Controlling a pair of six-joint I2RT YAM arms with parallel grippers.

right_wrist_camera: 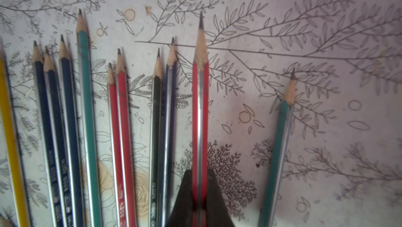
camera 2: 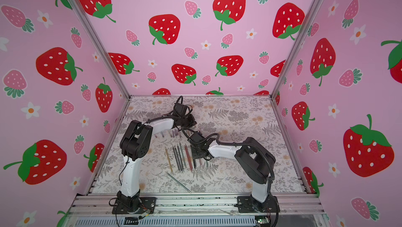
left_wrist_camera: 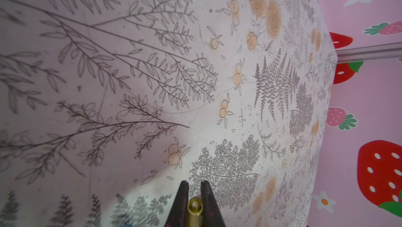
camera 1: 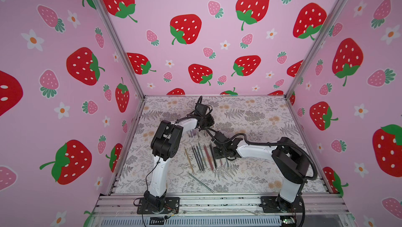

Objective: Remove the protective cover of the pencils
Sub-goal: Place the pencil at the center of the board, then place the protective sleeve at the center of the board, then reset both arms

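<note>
Several pencils (right_wrist_camera: 87, 117) lie side by side on the floral table, bare sharpened tips pointing the same way; both top views show the row (camera 1: 201, 157) (camera 2: 182, 158) between the two arms. My right gripper (right_wrist_camera: 200, 171) is shut on a red pencil (right_wrist_camera: 200, 106) just above the table, its bare tip pointing away from the jaws. My left gripper (left_wrist_camera: 195, 182) is shut on a small yellow translucent cover (left_wrist_camera: 195, 206), held over bare table beyond the row. No pencil shows in the left wrist view.
One grey pencil (camera 1: 201, 182) (camera 2: 178, 182) lies slanted nearer the front rail. A teal pencil (right_wrist_camera: 280, 141) lies apart from the row. Small pale purple pieces (camera 1: 192, 134) (camera 2: 174, 134) sit by the left arm's elbow. Pink strawberry walls (camera 1: 65, 84) enclose three sides.
</note>
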